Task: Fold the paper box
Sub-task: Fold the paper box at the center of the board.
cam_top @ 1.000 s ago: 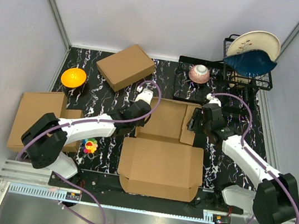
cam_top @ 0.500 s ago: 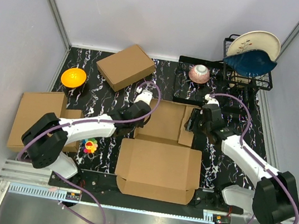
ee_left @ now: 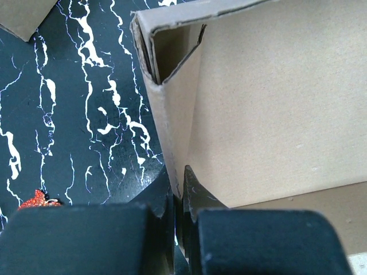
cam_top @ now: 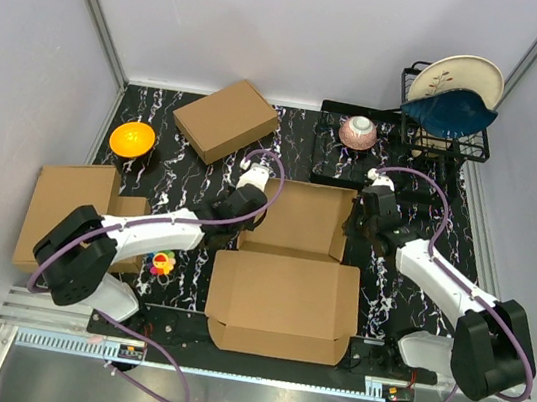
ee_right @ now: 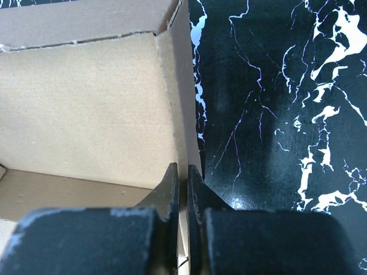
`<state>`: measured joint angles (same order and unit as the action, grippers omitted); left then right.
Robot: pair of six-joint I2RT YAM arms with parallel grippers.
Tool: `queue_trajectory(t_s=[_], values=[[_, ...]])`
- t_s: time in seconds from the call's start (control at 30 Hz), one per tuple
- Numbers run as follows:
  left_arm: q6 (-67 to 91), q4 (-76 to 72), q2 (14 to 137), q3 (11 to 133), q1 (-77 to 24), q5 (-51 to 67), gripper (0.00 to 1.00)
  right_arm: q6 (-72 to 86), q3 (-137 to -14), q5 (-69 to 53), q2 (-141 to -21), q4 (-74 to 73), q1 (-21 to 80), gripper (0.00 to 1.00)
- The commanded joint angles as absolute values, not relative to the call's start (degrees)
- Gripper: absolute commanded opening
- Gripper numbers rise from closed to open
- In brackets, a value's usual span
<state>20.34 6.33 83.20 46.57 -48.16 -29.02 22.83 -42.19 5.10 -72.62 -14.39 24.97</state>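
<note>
So both arms are on the paper box [cam_top: 284, 289] right now. The left pincer [ee_left: 179, 177] is clamped on the box's left side wall, with the thin cardboard edge pinched between its two fingers, and that wall runs straight away from it to a folded corner at the far end. The right pincer [ee_right: 183, 172] is doing the same on the opposite wall, fingers together with only the cardboard sandwiched between them. From that wrist view the inside of the box is to the left of the fingers and bare counter [ee_right: 269, 97] to the right.

From the overhead view the box sits between the two pincers, side walls standing up, and the big flat lid panel lies open on the near side of both pincers, toward the arm bases.

Other stuff around: a smaller plain cardboard box [cam_top: 226, 120] beyond the left pincer, an orange bowl [cam_top: 132, 138] further out to its left, and a flat cardboard slab [cam_top: 70, 212] off the same side. Beyond the right pincer there's a small patterned bowl [cam_top: 359, 132] and a black dish rack [cam_top: 444, 126] holding plates
</note>
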Motion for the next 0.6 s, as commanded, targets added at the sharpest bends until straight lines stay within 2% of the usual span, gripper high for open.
queue_trajectory(t_s=[0.0, 0.03, 0.13, 0.2, 0.27, 0.4, 0.43, 0.53, 0.57], values=[[18.5, 1.8, 80.9, 46.3, -50.3, -25.4, 0.00, 24.3, -43.6, 1.2, -73.0, -14.3, 26.0, 0.00], [18.4, 1.6, 80.7, 46.1, -50.3, -25.4, 0.00, 24.4, -43.5, 1.0, -73.0, -14.2, 25.9, 0.00], [18.3, 1.3, 80.6, 46.1, -50.4, -25.4, 0.00, 25.0, -43.5, -0.3, -73.4, -13.1, 26.0, 0.27], [18.2, 1.3, 80.6, 46.1, -50.6, -25.4, 0.00, 25.0, -44.0, -1.8, -74.5, -12.7, 26.1, 0.39], [18.3, 1.3, 80.7, 46.1, -50.7, -25.3, 0.00, 25.1, -44.3, -1.8, -75.8, -12.3, 26.1, 0.43], [18.3, 1.3, 80.8, 46.1, -50.9, -25.0, 0.00, 24.8, -45.0, -1.1, -78.9, -11.8, 26.3, 0.42], [18.4, 1.4, 80.8, 46.1, -51.0, -25.0, 0.00, 24.5, -45.1, -1.1, -79.4, -11.8, 26.1, 0.34], [18.5, 1.7, 80.9, 46.2, -51.0, -25.0, 0.00, 24.4, -45.0, -0.4, -80.6, -11.8, 26.2, 0.19], [18.5, 1.8, 80.9, 46.2, -51.0, -25.0, 0.00, 24.4, -44.7, -0.4, -80.8, -11.8, 26.1, 0.18]])
